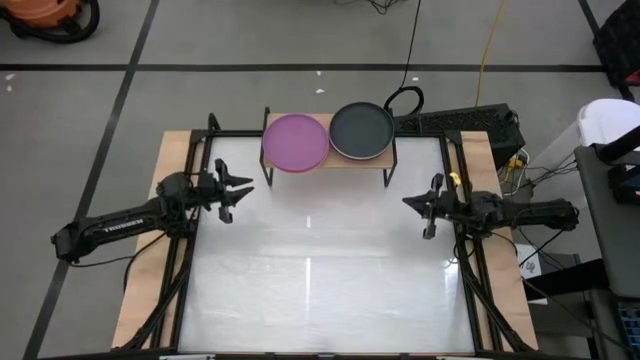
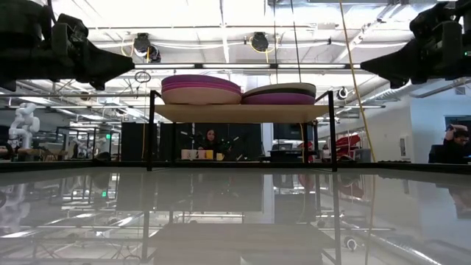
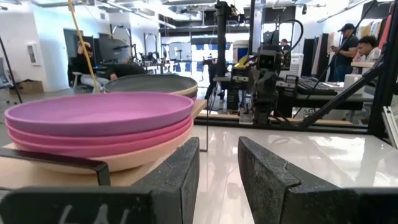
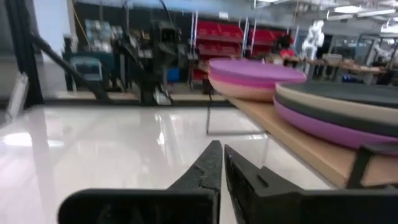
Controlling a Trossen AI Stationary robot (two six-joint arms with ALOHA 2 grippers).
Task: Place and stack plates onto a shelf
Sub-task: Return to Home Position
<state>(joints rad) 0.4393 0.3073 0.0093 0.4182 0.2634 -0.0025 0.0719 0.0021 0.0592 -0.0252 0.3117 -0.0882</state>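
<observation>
— Plates (image 1: 296, 141): are any waiting off the shelf (image 2: 243, 112)?
— None that I can see. They sit on the shelf in two piles side by side, the purple-topped stack (image 3: 99, 112) and the grey-topped stack (image 1: 361, 130). The table (image 1: 320, 280) in front of the shelf carries none.
— And the arms?
— The left gripper (image 1: 238, 196) hangs off the shelf's left end, fingers spread, holding nothing. The right gripper (image 1: 412, 203) hangs off its right end, pinched together and empty. I'd judge the stacking finished, with only parking to do.

Shelf (image 1: 385, 158): standing at the table (image 1: 320, 270) far edge
Purple plate (image 1: 296, 142): sitting on its left
Dark grey plate (image 1: 361, 131): sitting on its right
</observation>
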